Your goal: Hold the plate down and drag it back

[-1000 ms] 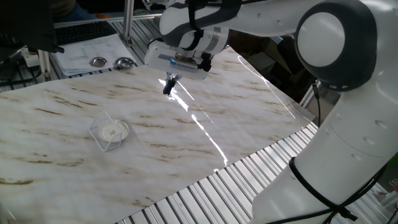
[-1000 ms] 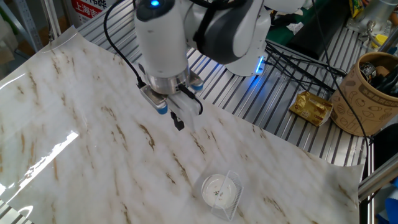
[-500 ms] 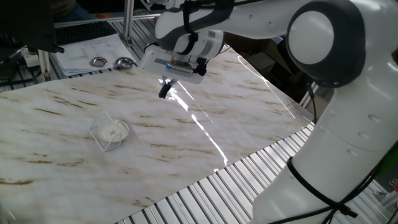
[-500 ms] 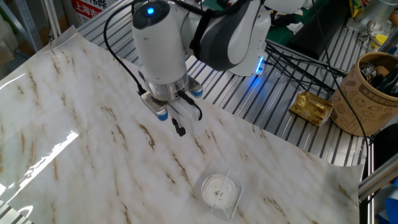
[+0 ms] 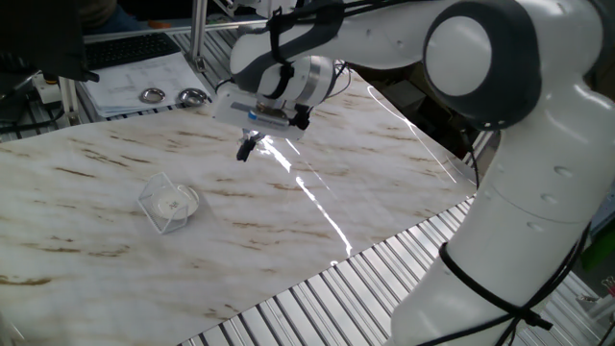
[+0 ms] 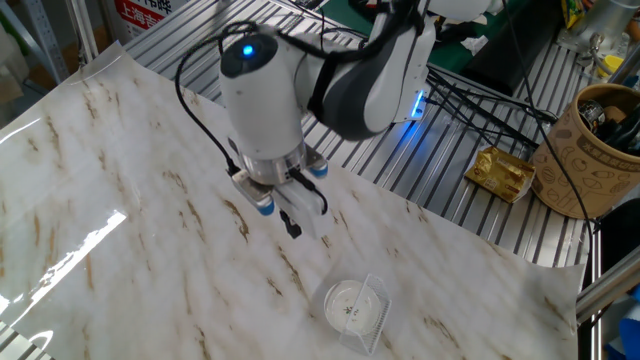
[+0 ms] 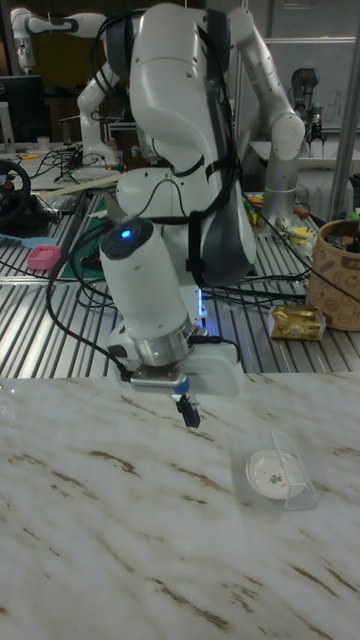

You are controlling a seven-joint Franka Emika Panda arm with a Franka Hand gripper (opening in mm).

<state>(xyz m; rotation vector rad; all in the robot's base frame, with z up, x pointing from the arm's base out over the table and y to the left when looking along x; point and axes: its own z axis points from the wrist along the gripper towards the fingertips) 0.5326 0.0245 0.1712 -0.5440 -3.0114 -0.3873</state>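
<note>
White plate (image 5: pixel 173 203) with a speckled centre, partly under a clear box (image 5: pixel 159 217). Desk (image 5: pixel 86 250) white marble streaked with brown veins. White arm (image 5: pixel 519 192); black fingers (image 7: pixel 189 413). Two silver discs (image 5: pixel 152 95).

Glossy marble-print table sheet (image 5: pixel 317 144) throws glare. Small round white plate (image 5: pixel 173 203) looks matt, speckled; the clear plastic box (image 7: pixel 291 470) over one side of it is see-through. Two shiny metal discs (image 5: pixel 173 95) at 11 o'clock.
</note>
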